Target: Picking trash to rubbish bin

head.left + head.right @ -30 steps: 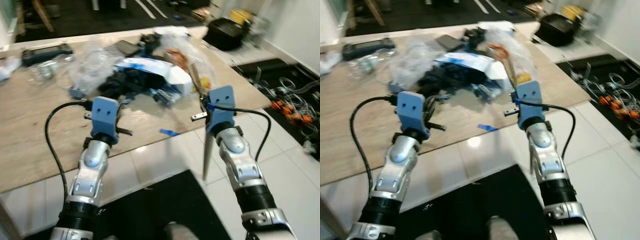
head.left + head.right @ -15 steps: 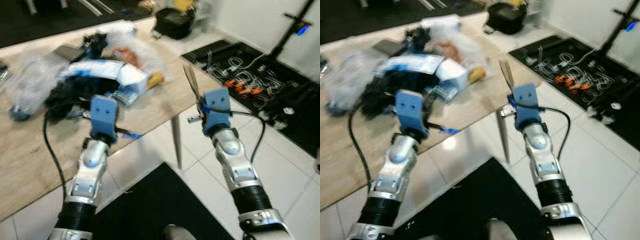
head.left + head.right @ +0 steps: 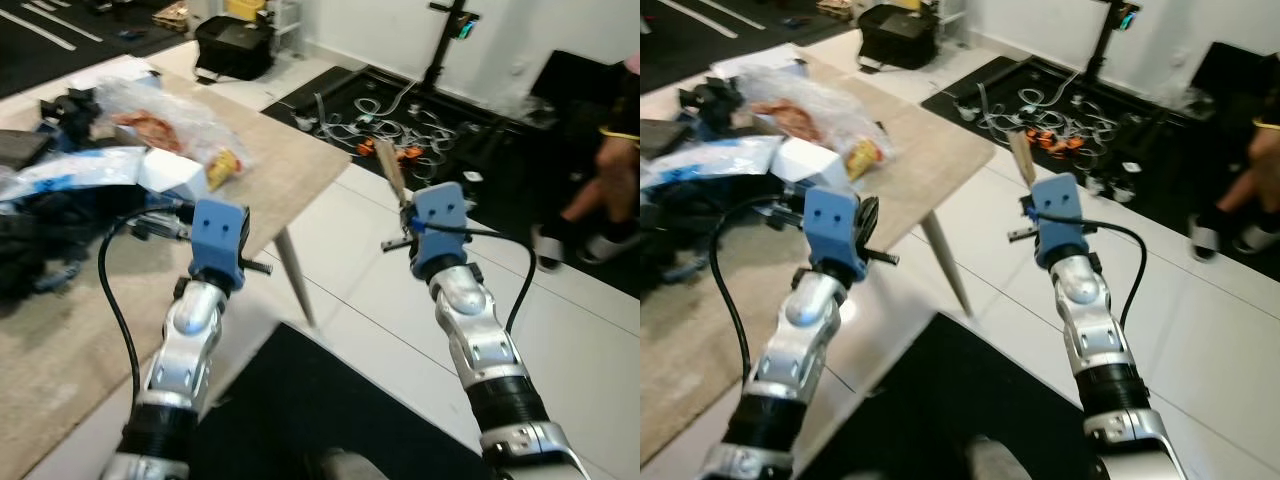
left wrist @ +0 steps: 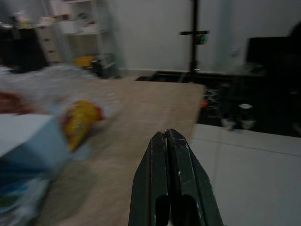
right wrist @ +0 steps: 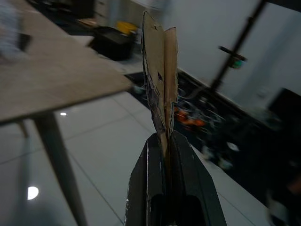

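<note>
Wood-topped desk (image 3: 290, 170) on my left, with the remaining litter heaped on it — a clear plastic bag (image 3: 165, 110) and a white-and-blue carton (image 3: 120, 175) among it. No rubbish bin can be made out from here. My right gripper (image 5: 164, 141) pinches a brown cardboard scrap (image 5: 159, 80), its long axis running straight out past the jaws, held over the tiled floor (image 3: 620, 360). My left gripper (image 4: 170, 141) (jaws pressed together, carrying nothing) hovers by the desk's edge.
</note>
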`<state>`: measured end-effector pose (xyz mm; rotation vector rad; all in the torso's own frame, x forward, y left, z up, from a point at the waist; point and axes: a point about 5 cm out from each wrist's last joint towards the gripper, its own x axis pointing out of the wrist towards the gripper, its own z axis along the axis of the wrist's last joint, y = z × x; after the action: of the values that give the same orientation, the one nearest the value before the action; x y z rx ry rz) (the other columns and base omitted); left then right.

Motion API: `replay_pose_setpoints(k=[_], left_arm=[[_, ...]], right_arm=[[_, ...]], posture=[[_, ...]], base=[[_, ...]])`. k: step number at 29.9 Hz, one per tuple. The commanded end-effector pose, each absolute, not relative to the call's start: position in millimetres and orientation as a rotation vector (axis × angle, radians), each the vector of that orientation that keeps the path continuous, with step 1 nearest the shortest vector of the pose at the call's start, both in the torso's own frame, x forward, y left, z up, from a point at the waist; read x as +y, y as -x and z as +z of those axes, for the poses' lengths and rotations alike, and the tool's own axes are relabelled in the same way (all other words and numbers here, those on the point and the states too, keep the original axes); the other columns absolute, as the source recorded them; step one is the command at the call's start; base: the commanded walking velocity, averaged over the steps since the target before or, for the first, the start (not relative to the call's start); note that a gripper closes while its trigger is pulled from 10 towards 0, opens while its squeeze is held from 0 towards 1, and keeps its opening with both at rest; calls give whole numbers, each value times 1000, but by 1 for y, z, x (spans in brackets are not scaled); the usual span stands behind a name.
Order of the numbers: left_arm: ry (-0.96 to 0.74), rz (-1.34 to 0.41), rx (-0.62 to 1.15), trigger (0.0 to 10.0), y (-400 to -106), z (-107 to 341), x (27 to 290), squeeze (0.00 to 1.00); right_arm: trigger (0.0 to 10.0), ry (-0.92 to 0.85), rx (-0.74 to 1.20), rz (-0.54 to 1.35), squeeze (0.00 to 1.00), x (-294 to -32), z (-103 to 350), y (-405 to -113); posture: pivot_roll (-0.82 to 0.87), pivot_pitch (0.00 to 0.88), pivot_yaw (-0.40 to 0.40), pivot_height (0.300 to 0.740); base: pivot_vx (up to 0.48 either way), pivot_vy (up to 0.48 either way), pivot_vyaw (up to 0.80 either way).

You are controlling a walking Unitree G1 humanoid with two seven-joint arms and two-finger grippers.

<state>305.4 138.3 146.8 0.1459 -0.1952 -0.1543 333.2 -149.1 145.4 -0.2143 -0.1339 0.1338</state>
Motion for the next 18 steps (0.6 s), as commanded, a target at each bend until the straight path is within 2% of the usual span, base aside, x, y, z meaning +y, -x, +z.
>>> replay_pose_setpoints(k=[1,18], left_arm=[[-151,-160,-187,10000,-304,145,139,0],[-153,-166,-186,10000,-303,143,136,0]], right_arm=[[10000,212,-111,122,0,-152,138,-331],[10000,197,-85,108,0,-153,131,-330]], posture=[[46,50,-55,740],[42,30,-61,740]], base=[[0,0,-800],[0,0,-800]])
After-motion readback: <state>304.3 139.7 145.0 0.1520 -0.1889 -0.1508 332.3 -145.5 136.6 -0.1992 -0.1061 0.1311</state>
